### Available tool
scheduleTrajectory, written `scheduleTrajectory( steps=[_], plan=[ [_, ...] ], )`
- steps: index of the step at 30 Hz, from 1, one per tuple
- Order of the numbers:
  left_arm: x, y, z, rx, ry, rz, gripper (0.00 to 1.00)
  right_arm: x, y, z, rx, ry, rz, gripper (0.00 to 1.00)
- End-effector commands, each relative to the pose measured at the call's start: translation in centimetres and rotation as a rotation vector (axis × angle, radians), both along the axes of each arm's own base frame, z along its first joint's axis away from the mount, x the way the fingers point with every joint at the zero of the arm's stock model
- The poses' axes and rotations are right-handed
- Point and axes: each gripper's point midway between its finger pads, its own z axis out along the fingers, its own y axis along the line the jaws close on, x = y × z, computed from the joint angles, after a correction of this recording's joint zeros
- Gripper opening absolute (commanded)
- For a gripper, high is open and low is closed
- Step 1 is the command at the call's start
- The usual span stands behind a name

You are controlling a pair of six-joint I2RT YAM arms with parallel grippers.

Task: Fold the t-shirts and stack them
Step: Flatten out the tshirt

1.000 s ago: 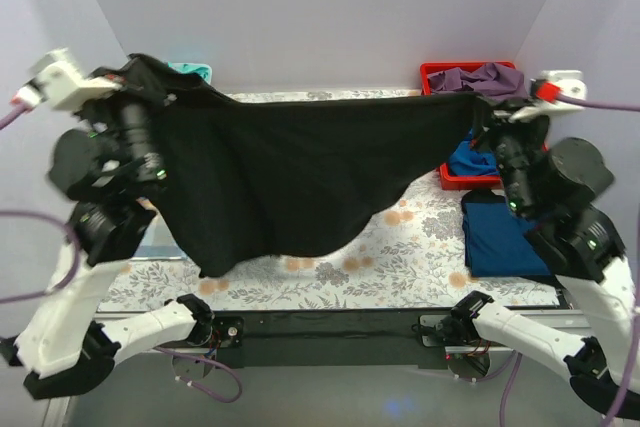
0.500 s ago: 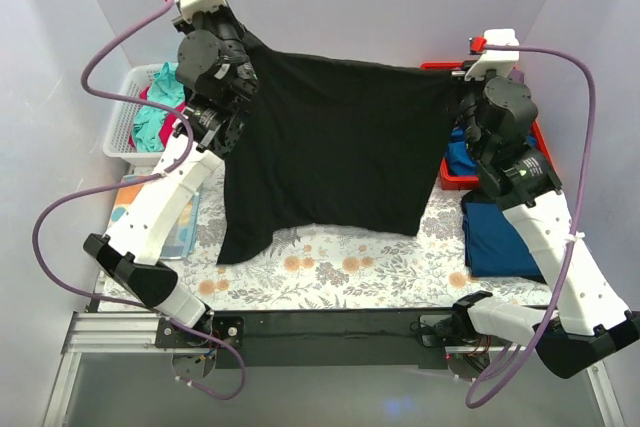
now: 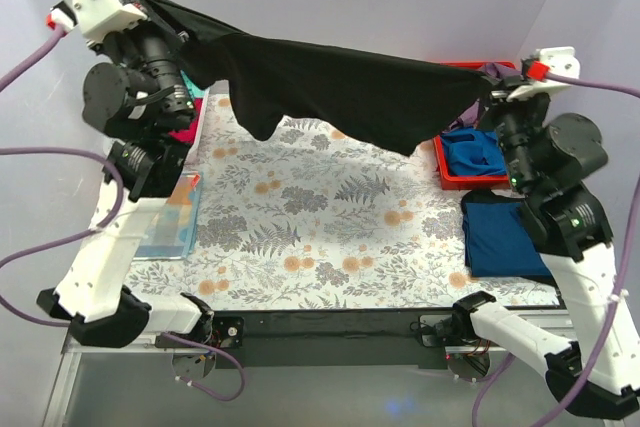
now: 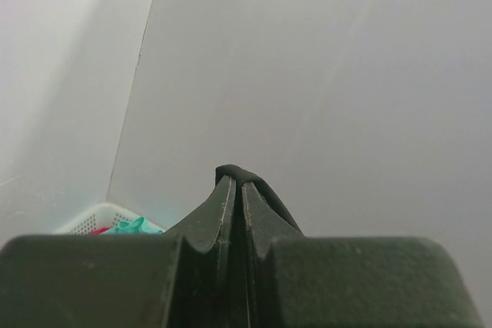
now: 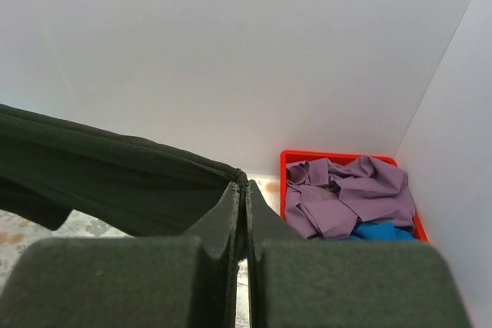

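The large black t-shirt hangs stretched in the air between both grippers, well above the floral table sheet. My left gripper is shut on one end of it at the upper left; a loop of black cloth pokes out between its tips. My right gripper is shut on the other end; the black cloth runs off to the left. A dark blue t-shirt lies folded flat on the table at the right.
A red bin at the back right holds purple and blue cloth. A white basket with teal and magenta cloth stands at the back left behind my left arm. A flat, pale blue plastic item lies at the left edge.
Both arms swung the black t-shirt up and outward. It hung down in a broad sheet before; now it is pulled into a taut, nearly level band above the table.
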Motion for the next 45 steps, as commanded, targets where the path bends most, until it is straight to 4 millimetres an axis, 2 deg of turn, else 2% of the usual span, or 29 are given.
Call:
scheduleTrajectory(
  steps=[1,3,5,8,11,14,15,16,18,19,20,21,22,23,24,25,26,27,28,29,30,34,36,38,41,42,43,44,45],
  plan=[
    [-1.9,1.0,-0.3,-0.008,0.014,-0.034,0.00,-3.5,-1.3,3.8,0.033,-0.098,0.022,0.01],
    [-2.6,1.4,0.2,-0.008,0.000,-0.039,0.00,-4.2,-1.5,4.7,0.037,-0.118,0.028,0.01],
    [-2.4,1.2,0.6,-0.003,-0.010,-0.040,0.00,-4.7,-1.9,5.6,0.041,-0.138,0.021,0.01],
    [-1.9,1.2,1.3,0.011,-0.024,-0.011,0.00,-3.9,-2.0,5.8,0.027,-0.134,-0.002,0.01],
    [0.4,-0.3,0.5,0.047,0.002,0.007,0.00,-2.1,-1.3,4.6,0.012,-0.100,-0.014,0.01],
    [2.9,-1.7,-1.2,0.073,0.039,0.027,0.00,-0.2,-0.6,3.1,0.002,-0.074,-0.024,0.01],
    [3.6,-2.1,-1.8,0.077,0.048,0.033,0.00,1.0,-0.1,1.6,-0.014,-0.039,-0.028,0.01],
    [5.0,-3.0,-2.9,0.096,0.072,0.034,0.00,1.6,0.0,1.1,-0.021,-0.026,-0.035,0.01],
    [6.8,-3.3,-3.7,0.105,0.082,0.037,0.00,3.4,0.5,-0.4,-0.041,0.000,-0.048,0.01],
    [8.7,-4.1,-4.9,0.118,0.111,0.031,0.00,4.0,0.5,-0.8,-0.046,0.011,-0.054,0.01],
    [9.8,-3.3,-5.0,0.094,0.118,0.036,0.00,4.7,0.8,-1.1,-0.054,0.016,-0.046,0.01],
    [10.8,-3.2,-5.4,0.089,0.124,0.029,0.00,5.9,0.4,-1.7,-0.057,0.029,-0.061,0.01],
    [12.9,-3.7,-6.4,0.104,0.147,0.013,0.00,6.6,0.5,-2.0,-0.048,0.035,-0.057,0.01],
    [13.5,-2.5,-5.6,0.097,0.135,0.027,0.00,7.1,0.8,-2.2,-0.047,0.037,-0.030,0.01],
    [14.3,-2.2,-5.6,0.084,0.136,0.020,0.00,8.4,0.4,-2.8,-0.049,0.052,-0.041,0.01],
    [15.2,-2.4,-5.5,0.092,0.130,0.006,0.00,8.9,0.3,-2.4,-0.037,0.041,-0.037,0.01],
    [17.2,-2.3,-6.9,0.108,0.164,0.016,0.00,9.5,0.5,-2.2,-0.035,0.038,-0.016,0.01],
    [17.0,-1.8,-4.8,0.100,0.117,0.024,0.00,10.8,-0.1,-2.7,-0.037,0.056,-0.027,0.01],
    [17.3,-1.7,-4.4,0.109,0.110,0.032,0.00,11.0,-0.3,-1.6,-0.028,0.034,-0.022,0.01],
    [18.3,-1.9,-4.7,0.122,0.112,0.037,0.00,11.4,-0.1,-1.4,-0.024,0.030,-0.001,0.01],
    [17.4,-1.5,-2.9,0.113,0.071,0.045,0.00,11.9,-0.6,-1.3,-0.022,0.029,-0.007,0.01],
    [15.2,-1.1,-0.8,0.126,0.015,0.029,0.00,11.7,-0.7,0.8,-0.018,-0.016,0.029,0.01],
    [13.1,-0.2,0.8,0.111,-0.033,0.038,0.00,11.2,-0.9,1.3,-0.018,-0.030,0.035,0.01],
    [12.9,-0.1,0.2,0.120,-0.013,0.039,0.00,10.9,-0.7,0.9,-0.022,-0.025,0.049,0.01],
    [11.8,0.3,-1.2,0.109,0.025,0.038,0.00,10.4,-0.6,-1.7,-0.011,0.023,0.061,0.01],
    [11.5,0.5,-1.9,0.102,0.040,0.034,0.00,10.0,-0.5,-4.5,0.010,0.079,0.070,0.01],
    [10.1,1.0,-2.3,0.092,0.052,0.030,0.00,9.8,-0.4,-6.3,0.016,0.111,0.078,0.01],
    [11.3,0.2,-6.5,0.074,0.139,0.002,0.00,9.5,-0.4,-8.0,0.028,0.143,0.078,0.01],
    [11.5,-0.1,-9.3,0.066,0.199,-0.012,0.00,9.1,-0.4,-12.8,0.031,0.228,0.076,0.01]
  ],
)
